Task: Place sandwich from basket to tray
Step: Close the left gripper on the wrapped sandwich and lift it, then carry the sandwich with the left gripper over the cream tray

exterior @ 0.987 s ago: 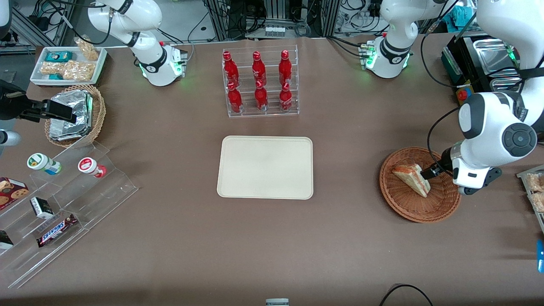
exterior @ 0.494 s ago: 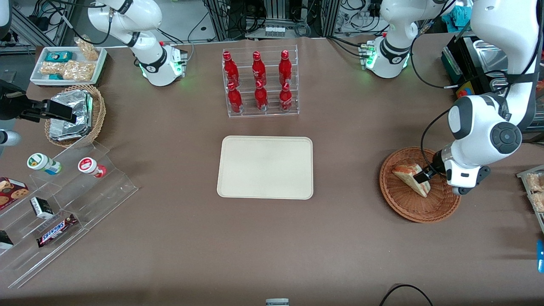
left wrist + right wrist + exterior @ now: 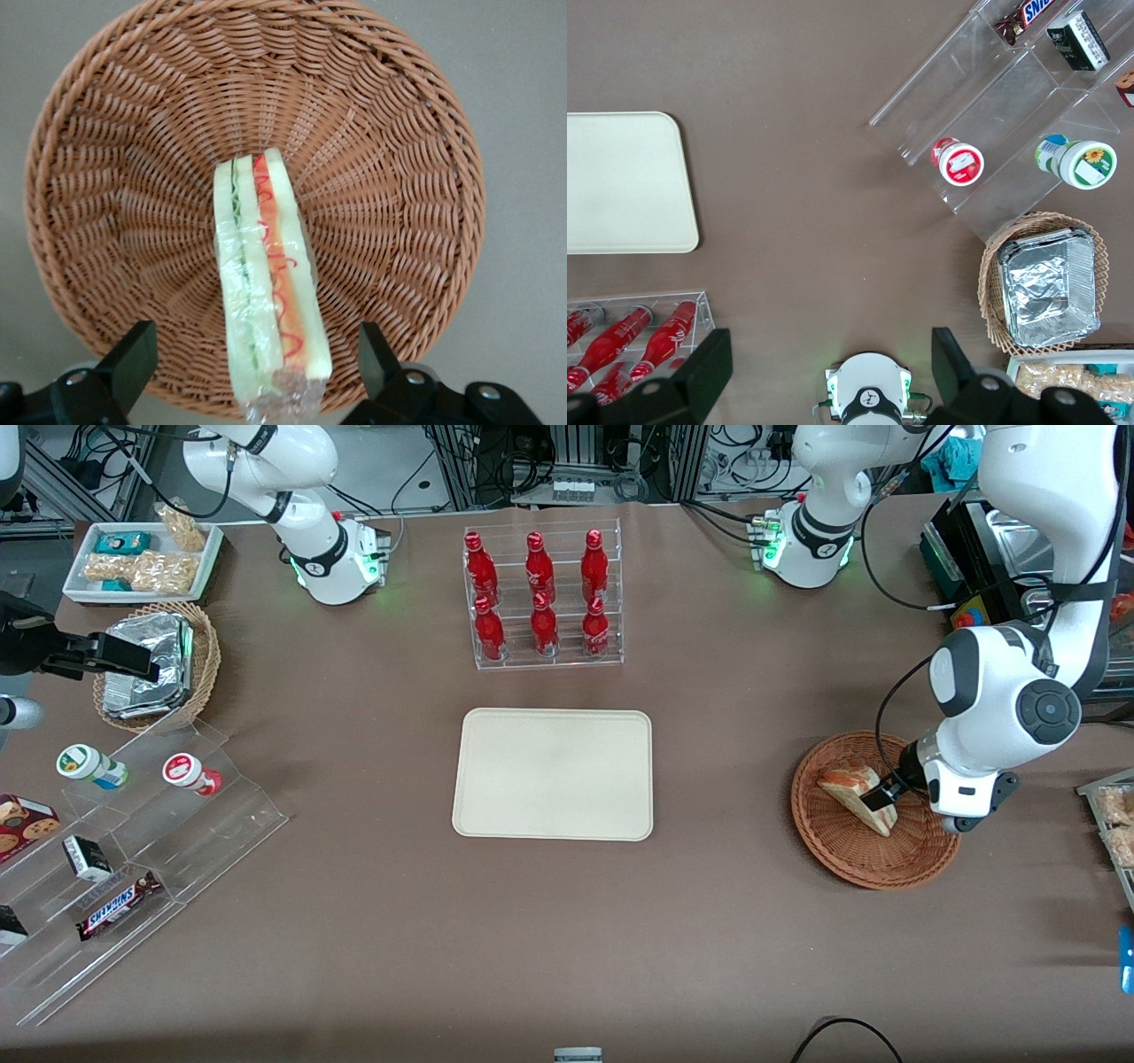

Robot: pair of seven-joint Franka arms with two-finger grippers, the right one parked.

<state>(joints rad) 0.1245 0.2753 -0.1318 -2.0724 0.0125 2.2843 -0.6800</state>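
Above the round reddish-brown wicker basket (image 3: 875,811), the tool (image 3: 879,792) comes down toward the triangular white-bread sandwich (image 3: 263,283).
Its fingers (image 3: 131,359) stand open, above the wedge, untouching; the cream rectangular tray (image 3: 554,773) lies well apart.

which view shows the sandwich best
The left wrist view: the sandwich stands on edge in the basket, filling layers plain, below the open gripper fingers. The front view shows it small, partly covered by the gripper. The right wrist view misses it.
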